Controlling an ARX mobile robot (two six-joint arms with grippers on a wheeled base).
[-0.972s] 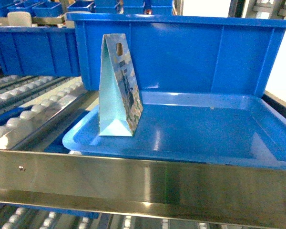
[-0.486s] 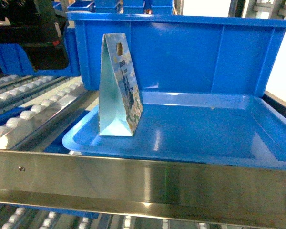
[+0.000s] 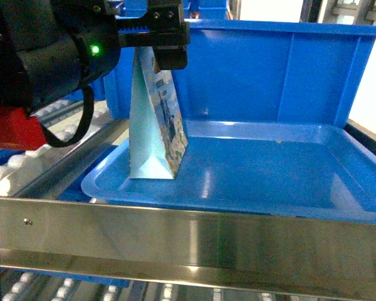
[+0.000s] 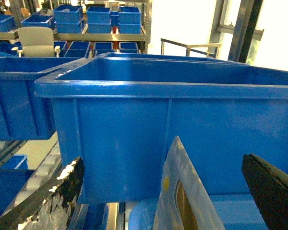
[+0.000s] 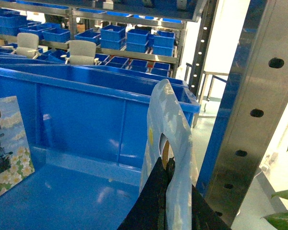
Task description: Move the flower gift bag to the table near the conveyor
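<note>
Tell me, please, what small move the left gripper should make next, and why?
The left gripper is open with a finger either side of the top of the bag, which stands upright on the tray, ungripped. So probably lower slightly and close on it. The right gripper holds another bag.

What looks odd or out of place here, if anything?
Little. The flower gift bag stands upright in the blue tray, nothing spilled. Two oddities: the left gripper, open around the bag's top, has a finger with scuffed, flaking white patches; the right gripper pinches a second pale flowered bag.
</note>
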